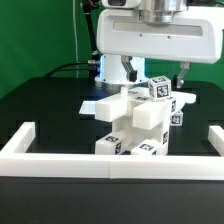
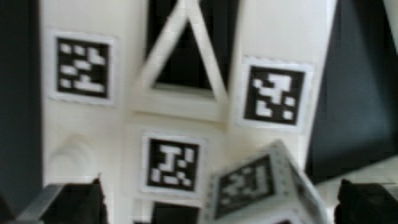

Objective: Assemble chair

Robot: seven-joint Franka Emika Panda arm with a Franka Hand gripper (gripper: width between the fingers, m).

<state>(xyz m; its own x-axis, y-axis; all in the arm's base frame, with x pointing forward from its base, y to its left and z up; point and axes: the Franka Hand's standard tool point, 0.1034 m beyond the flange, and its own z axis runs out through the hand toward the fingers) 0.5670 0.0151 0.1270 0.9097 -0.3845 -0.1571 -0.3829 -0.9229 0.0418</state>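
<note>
The chair (image 1: 140,118) stands as a cluster of white blocky parts with black-and-white tags in the middle of the black table. A tagged square piece (image 1: 160,88) is its highest point. My gripper (image 1: 157,74) hangs just above that piece, open, with one dark finger on each side and nothing held. In the wrist view the chair (image 2: 107,130) fills the picture: flat white faces with tags and a braced frame with a triangular opening (image 2: 187,60). My gripper (image 2: 210,205) straddles these parts, its dark fingertips (image 2: 54,205) at the picture's two edges, apart from the white surfaces.
A long low white rail (image 1: 110,163) runs across the front, with side pieces at the exterior view's left (image 1: 20,138) and right (image 1: 214,138). A flat white slab (image 1: 93,103) lies behind the chair on the left. Cables and the arm's base (image 1: 110,68) stand at the back.
</note>
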